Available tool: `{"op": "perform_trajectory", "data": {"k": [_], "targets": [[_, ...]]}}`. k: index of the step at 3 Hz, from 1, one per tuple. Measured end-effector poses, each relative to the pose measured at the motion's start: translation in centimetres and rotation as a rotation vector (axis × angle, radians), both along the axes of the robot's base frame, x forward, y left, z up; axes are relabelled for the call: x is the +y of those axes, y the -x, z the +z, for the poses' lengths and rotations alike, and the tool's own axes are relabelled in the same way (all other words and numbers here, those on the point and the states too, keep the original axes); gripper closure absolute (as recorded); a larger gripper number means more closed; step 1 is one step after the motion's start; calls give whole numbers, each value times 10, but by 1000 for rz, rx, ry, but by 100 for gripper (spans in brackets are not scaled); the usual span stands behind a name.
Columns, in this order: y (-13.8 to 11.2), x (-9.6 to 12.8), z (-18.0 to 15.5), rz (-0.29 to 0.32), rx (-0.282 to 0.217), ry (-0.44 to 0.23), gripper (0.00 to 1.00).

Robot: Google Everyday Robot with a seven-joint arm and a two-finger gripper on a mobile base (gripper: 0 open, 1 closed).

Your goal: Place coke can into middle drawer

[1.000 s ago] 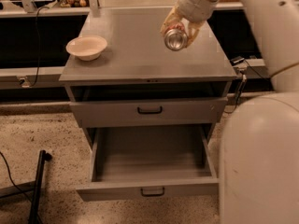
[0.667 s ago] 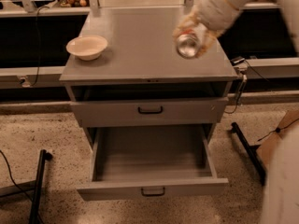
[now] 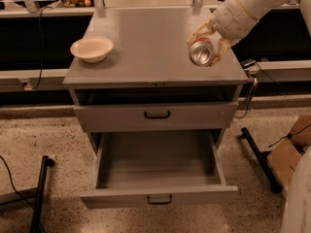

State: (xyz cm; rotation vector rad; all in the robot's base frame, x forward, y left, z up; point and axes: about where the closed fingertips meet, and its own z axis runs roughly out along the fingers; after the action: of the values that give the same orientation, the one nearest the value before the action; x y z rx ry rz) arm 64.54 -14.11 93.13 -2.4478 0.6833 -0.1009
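Note:
My gripper (image 3: 208, 43) hangs over the right front part of the cabinet top (image 3: 146, 38), shut on the coke can (image 3: 201, 52). The can lies tilted in the fingers, its shiny silver end facing the camera and a little orange-red showing at its rim. The middle drawer (image 3: 158, 198) is pulled wide open below, a grey box with a small black handle, and its inside is bare. The can is above and behind the drawer's right half. The top drawer (image 3: 156, 114) with a like front sits just above it, nearly shut.
A cream-white bowl (image 3: 91, 49) stands on the left of the cabinet top. A black stand leg (image 3: 40, 191) lies on the floor to the left and another black bar (image 3: 260, 159) to the right. A cardboard box (image 3: 291, 152) sits at the far right. Counters run behind.
My gripper has carried the can to the right and a little down toward the cabinet's front edge. The large white arm body has moved toward the right edge of the view.

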Motion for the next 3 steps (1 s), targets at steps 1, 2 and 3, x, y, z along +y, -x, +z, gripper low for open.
{"op": "perform_trajectory", "data": {"k": [1, 2, 3], "targets": [[0, 2, -15, -45, -8, -33, 100], [30, 2, 0, -103, -99, -95, 100], [38, 3, -15, -128, -110, -123, 100]]}}
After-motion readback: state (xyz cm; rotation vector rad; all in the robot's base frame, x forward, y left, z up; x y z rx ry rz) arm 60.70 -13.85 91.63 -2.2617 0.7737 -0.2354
